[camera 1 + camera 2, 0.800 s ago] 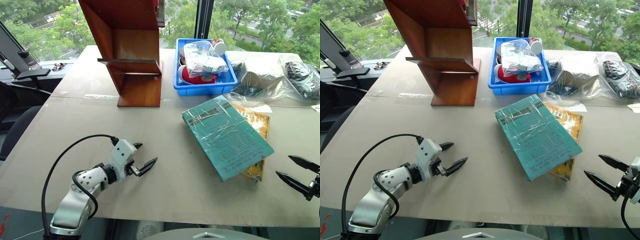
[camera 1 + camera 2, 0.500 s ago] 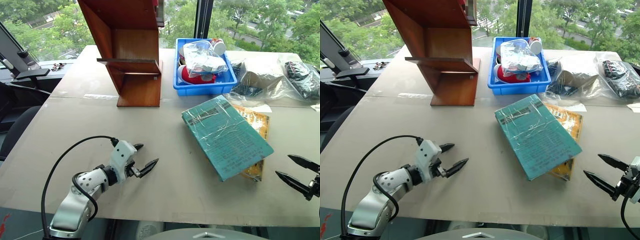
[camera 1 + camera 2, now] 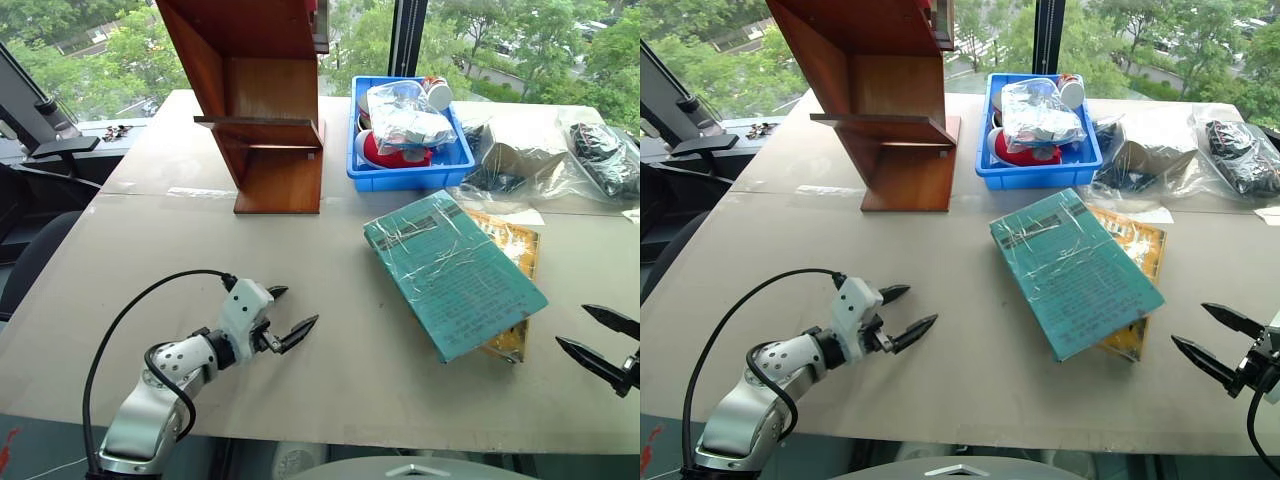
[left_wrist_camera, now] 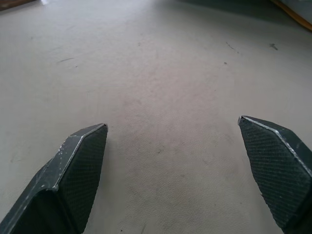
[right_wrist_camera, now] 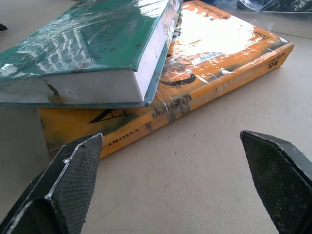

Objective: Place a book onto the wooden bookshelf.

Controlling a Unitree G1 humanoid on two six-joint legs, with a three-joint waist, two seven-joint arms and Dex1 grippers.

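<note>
The teal-green book (image 3: pixel 452 271) lies flat at the table's right, wrapped in glossy plastic, resting on a yellow book (image 3: pixel 511 254); both fill the right wrist view, book (image 5: pixel 87 53) above yellow book (image 5: pixel 214 63). The wooden bookshelf (image 3: pixel 258 100) stands at the back left of centre. My left gripper (image 3: pixel 290 315) is open over bare table near the front left, well away from the book. My right gripper (image 3: pixel 598 341) is open at the front right, a short way from the books' near corner, holding nothing.
A blue bin (image 3: pixel 410 150) of packaged items stands behind the books. Clear plastic bags (image 3: pixel 560 155) with dark contents lie at the back right. A black cable (image 3: pixel 130 320) loops by the left arm. The table's front edge runs just below both grippers.
My right gripper has drifted slightly right and up toward the picture's edge. The left gripper, the book and the bookshelf stay where they were.
</note>
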